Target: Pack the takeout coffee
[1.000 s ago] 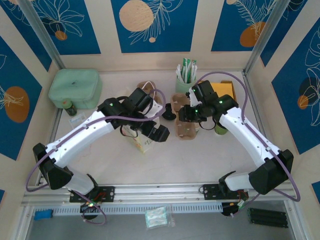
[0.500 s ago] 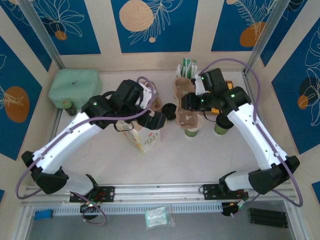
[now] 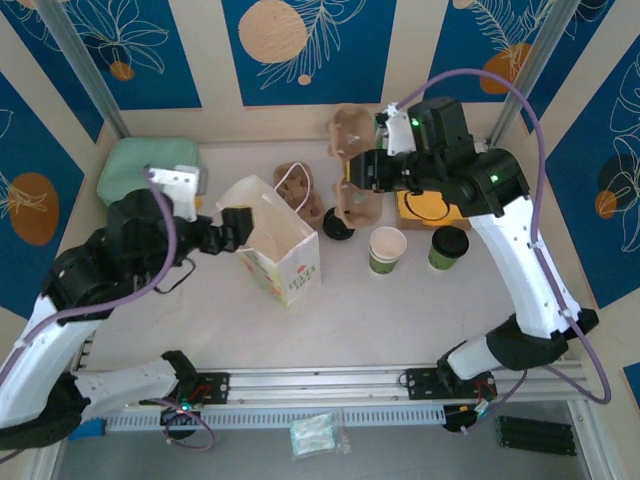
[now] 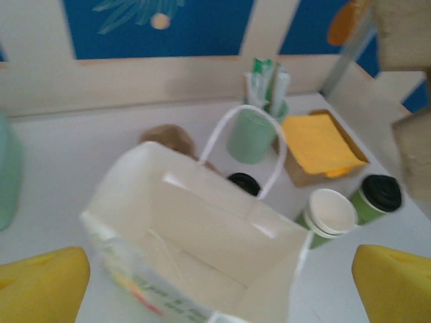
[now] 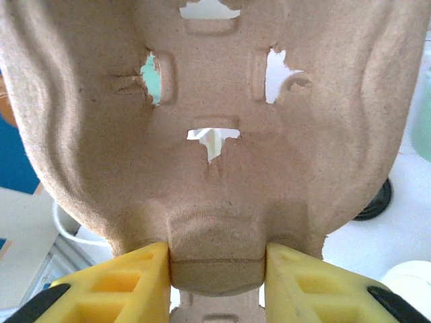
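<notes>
The takeout coffee (image 3: 448,247) stands on the table on the right side, just beside a paper cup with no lid (image 3: 387,250) and well apart from the open white bag (image 3: 283,252). The right gripper (image 5: 217,269) pinches a brown cardboard cup holder (image 5: 215,121) and holds it up. The left gripper (image 3: 228,232) has its fingers spread wide, next to the bag

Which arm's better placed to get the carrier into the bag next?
Right. The right gripper is shut on the cardboard carrier, held up to the right of the white paper bag. The left gripper is open and empty at the bag's left side, likely better for steadying it.
</notes>
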Motion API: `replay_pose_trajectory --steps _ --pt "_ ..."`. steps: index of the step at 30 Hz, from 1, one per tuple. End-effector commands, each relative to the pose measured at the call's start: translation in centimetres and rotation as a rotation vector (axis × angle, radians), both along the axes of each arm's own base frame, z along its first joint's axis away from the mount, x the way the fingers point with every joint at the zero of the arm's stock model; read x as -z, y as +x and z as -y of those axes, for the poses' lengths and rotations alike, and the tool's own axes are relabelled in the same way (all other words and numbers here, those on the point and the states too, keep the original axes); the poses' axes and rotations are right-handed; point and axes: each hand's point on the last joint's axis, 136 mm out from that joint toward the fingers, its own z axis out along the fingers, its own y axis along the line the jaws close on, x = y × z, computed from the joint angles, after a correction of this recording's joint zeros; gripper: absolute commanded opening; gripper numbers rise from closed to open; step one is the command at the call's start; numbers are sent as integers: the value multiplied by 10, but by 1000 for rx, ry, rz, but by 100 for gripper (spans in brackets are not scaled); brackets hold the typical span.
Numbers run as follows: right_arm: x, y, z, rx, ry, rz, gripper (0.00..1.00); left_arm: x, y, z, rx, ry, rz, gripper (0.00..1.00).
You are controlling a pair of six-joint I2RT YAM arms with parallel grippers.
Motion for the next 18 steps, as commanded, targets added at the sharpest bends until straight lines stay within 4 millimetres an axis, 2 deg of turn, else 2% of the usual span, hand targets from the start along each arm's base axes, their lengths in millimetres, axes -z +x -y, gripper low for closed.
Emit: replay_pose_trajectory --steps 1,8,13,18 --pt "4 -6 -23 -63 -56 -7 36 20 5 -29 -141 18 -27 99" --pt "2 -10 -81 -179 -97 16 36 53 12 -47 -197 -32 -115 99" --pt "16 -12 -118 -246 -124 5 37 78 32 -49 -188 -141 -203 99" --pt "30 -16 -142 -288 -134 -4 37 86 44 -50 -182 -192 -225 97"
